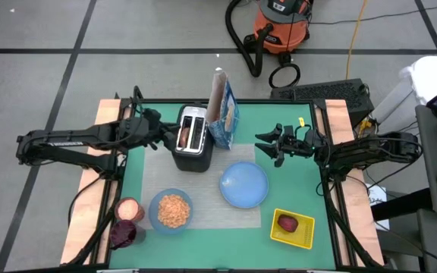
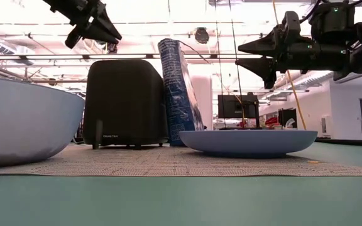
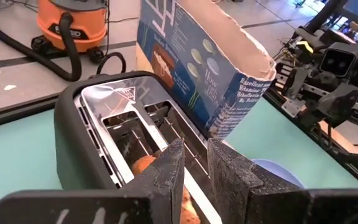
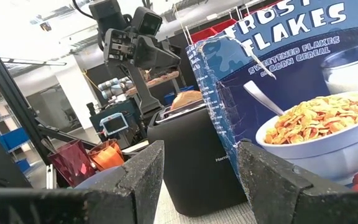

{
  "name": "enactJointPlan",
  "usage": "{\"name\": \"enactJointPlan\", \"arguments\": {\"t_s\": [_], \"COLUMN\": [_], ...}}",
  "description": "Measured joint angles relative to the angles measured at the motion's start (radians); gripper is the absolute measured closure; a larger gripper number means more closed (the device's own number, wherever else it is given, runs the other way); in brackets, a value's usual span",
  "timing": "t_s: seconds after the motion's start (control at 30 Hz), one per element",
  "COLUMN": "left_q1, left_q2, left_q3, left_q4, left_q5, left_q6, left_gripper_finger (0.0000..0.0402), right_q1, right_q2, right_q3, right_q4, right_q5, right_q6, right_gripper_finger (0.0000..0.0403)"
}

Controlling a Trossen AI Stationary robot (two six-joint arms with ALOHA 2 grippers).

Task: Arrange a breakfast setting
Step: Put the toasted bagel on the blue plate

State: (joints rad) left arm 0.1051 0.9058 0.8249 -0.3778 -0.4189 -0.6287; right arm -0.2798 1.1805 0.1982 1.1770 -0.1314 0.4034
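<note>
A small browned bagel (image 1: 183, 136) stands in a slot of the black-and-silver toaster (image 1: 196, 155); it also shows in the left wrist view (image 3: 143, 165). My left gripper (image 1: 167, 133) hovers above that slot, its fingers (image 3: 169, 171) narrowly open and clear of the toaster in the low view (image 2: 102, 31). The blue cereal box (image 1: 224, 114) stands upright to the right of the toaster. The light-blue plate (image 1: 243, 184) and the light-blue bowl (image 1: 152, 208), filled with flakes, rest on the grey mat (image 1: 211, 208). The dark red fruit (image 1: 287, 223) lies in the yellow tray. My right gripper (image 1: 266, 145) is open and empty, raised to the right of the box. No spoon shows.
The yellow tray (image 1: 306, 236) sits at the near right. Two cups, one pale (image 1: 127, 208) and one dark red (image 1: 124, 233), stand at the near left. The plate (image 2: 250, 141) lies below my right gripper (image 2: 256, 55). Green table surface lies bare between plate and tray.
</note>
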Motion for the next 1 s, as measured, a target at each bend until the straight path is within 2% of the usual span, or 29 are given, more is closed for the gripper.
{"name": "enactJointPlan", "arguments": {"t_s": [0.13, 0.23, 0.37, 0.57, 0.63, 0.77, 0.9, 1.0], "left_q1": [0.000, -0.001, -0.001, 0.000, 0.000, 0.000, 0.002, 0.021], "left_q2": [0.003, 0.006, 0.005, 0.011, 0.018, 0.063, 0.176, 0.286], "left_q3": [0.000, 0.000, 0.001, 0.002, 0.017, 0.182, 0.448, 0.644], "left_q4": [0.092, 0.221, 0.430, 0.716, 0.740, 0.535, 0.110, -0.289], "left_q5": [0.077, 0.134, 0.159, 0.165, 0.153, 0.122, 0.074, 0.057], "left_q6": [0.043, 0.110, 0.218, 0.363, 0.400, 0.465, 0.470, 0.369], "left_gripper_finger": [0.0326, 0.0325, 0.0313, 0.0246, 0.0225, 0.0208, 0.0206, 0.0206], "right_q1": [0.000, 0.000, 0.000, 0.000, 0.000, 0.000, 0.000, 0.000], "right_q2": [0.000, 0.000, 0.000, 0.000, 0.000, 0.000, 0.000, 0.000], "right_q3": [0.000, 0.000, 0.000, 0.000, 0.000, 0.000, 0.000, 0.000], "right_q4": [0.000, 0.000, 0.000, 0.000, 0.000, 0.000, 0.000, 0.000], "right_q5": [0.000, 0.000, 0.000, 0.000, 0.000, 0.000, 0.000, 0.000], "right_q6": [0.000, -0.007, -0.008, -0.008, -0.008, -0.008, -0.008, -0.007], "right_gripper_finger": [0.0211, 0.0211, 0.0211, 0.0211, 0.0211, 0.0211, 0.0211, 0.0211]}}
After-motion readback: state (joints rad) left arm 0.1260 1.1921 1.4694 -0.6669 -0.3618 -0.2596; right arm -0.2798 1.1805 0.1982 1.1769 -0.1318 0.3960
